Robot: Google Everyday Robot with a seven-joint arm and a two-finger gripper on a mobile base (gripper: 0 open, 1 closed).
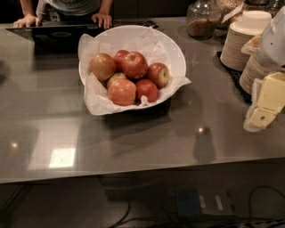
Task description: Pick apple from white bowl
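While the apple point(134, 64) sat untouched mid white bowl point(171, 46), the gripper point(266, 104) hung well right of the bowl, grip state open, so approach, grasp and lift were all left.

No text, label, brand, number or sign is legible in the camera view. A white tag point(232, 12) is noted on the glass jar point(202, 20) at the far edge; nothing can be read on it. A small green dot, not a character, is noted on the gripper point(262, 116), which is located at the right edge, over the grey counter point(133, 142) and just in front of the stacked paper plates point(242, 42).
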